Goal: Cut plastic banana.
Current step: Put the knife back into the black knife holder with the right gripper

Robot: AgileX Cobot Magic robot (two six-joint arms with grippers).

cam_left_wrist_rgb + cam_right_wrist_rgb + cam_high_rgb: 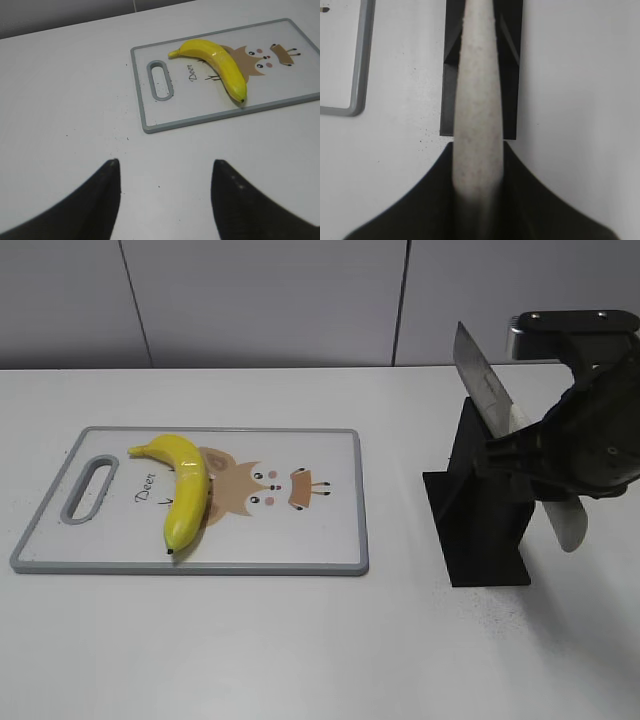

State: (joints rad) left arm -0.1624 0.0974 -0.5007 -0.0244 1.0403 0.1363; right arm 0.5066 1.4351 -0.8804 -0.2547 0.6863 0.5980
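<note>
Plastic banana (186, 489): laid on the cutting board (330, 540), left half, beside the handle slot, presumably so it can be cut there. Long axis runs from the far-left stem end to the near tip, slanted toward the camera in the exterior view.

Knife (476, 100): pale handle clamped between the right gripper (477, 172) jaws, blade raised above the black stand (480, 530).

Left gripper (165, 175): jaws spread wide, nothing held, parked over bare table (300, 650) near the board.

- plastic banana (186, 490): glossy yellow skin, highlights noted;
- cutting board (330, 540): smooth printed face, grey rim;
- knife (480, 380): metallic blade; speckled matt handle;
- knife stand (485, 530): matt black;
- table (250, 650): matt white.
</note>
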